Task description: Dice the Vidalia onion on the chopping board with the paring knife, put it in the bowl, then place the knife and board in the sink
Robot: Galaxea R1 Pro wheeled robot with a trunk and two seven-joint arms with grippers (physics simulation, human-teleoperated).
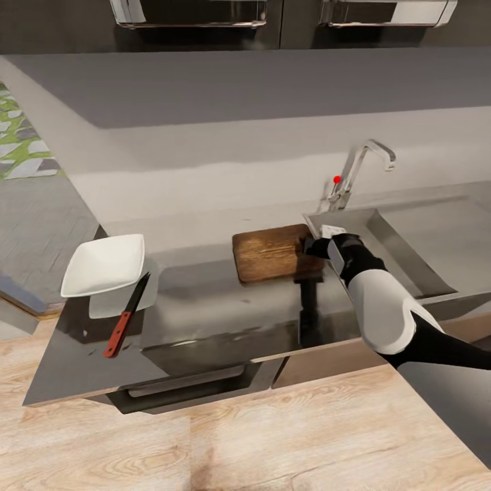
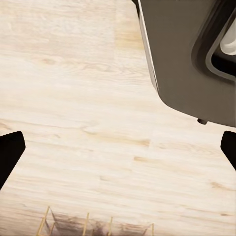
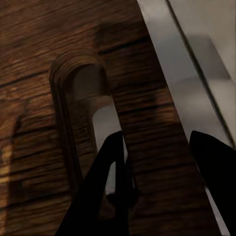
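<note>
The brown wooden chopping board [image 1: 267, 254] lies flat on the grey countertop [image 1: 204, 320], its right end against the sink [image 1: 409, 262]. My right gripper [image 1: 315, 247] is at that end. In the right wrist view one finger [image 3: 110, 187] sits in the chopping board's [image 3: 59, 59] handle slot and the other [image 3: 216, 172] at its outer edge, shut on the strip between them. The paring knife [image 1: 126, 315], with a red handle and dark blade, lies beside the white square bowl [image 1: 106, 264]. My left gripper [image 2: 118, 147] hangs open over the floor. The Vidalia onion is out of view.
A chrome tap [image 1: 358, 170] with a red knob [image 1: 337, 179] stands behind the sink's left corner. Black upper cabinets [image 1: 191, 13] hang above the back wall. Pale wood floor [image 1: 239, 443] runs along the counter front. The robot's own grey base [image 2: 187, 54] is near my left gripper.
</note>
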